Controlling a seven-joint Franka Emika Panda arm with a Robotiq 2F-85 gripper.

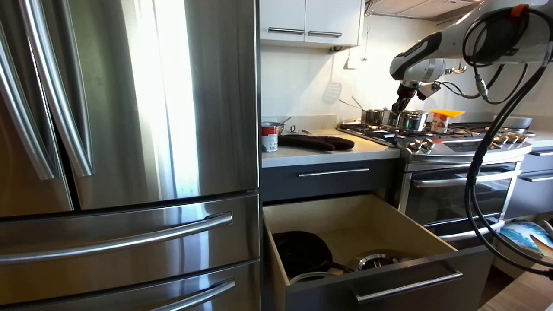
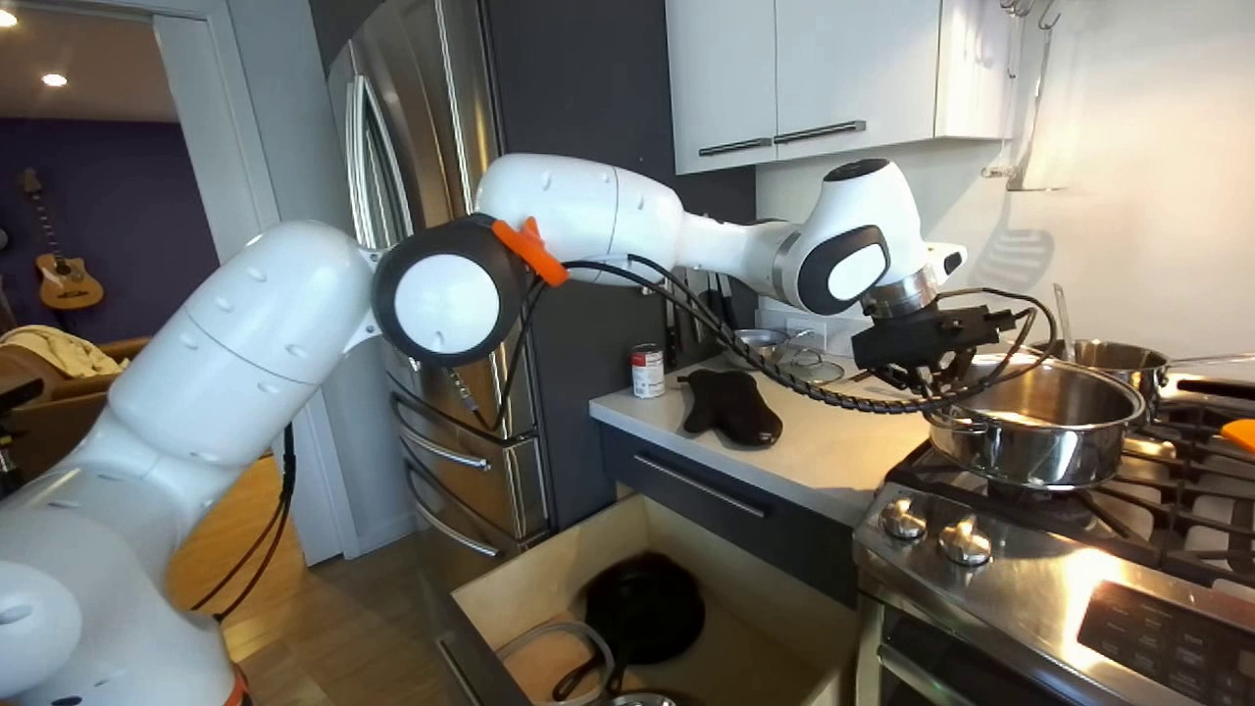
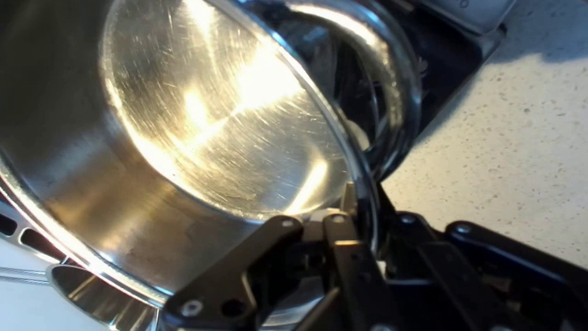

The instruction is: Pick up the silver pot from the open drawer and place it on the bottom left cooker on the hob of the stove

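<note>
The silver pot [image 2: 1039, 451] is over the front-left part of the hob [image 2: 1167, 515], above the bottom left cooker [image 2: 1044, 505], in an exterior view. Whether its base touches the grate I cannot tell. It also shows on the stove [image 1: 464, 155] in an exterior view [image 1: 414, 121]. In the wrist view the pot [image 3: 220, 115] is empty. My gripper [image 3: 365, 202] has one finger inside and one outside its rim, close together beside the loop handle. The gripper also shows in both exterior views [image 1: 402, 106] [image 2: 927, 380]. The drawer [image 1: 354, 229] stands open.
A pot [image 2: 1118, 361] with a utensil stands behind on the hob. A can with an orange item [image 1: 440, 121] stands to the right. A dark oven mitt [image 2: 730, 407] and can [image 2: 647, 371] lie on the counter. A black pan [image 1: 302, 252] is in the drawer.
</note>
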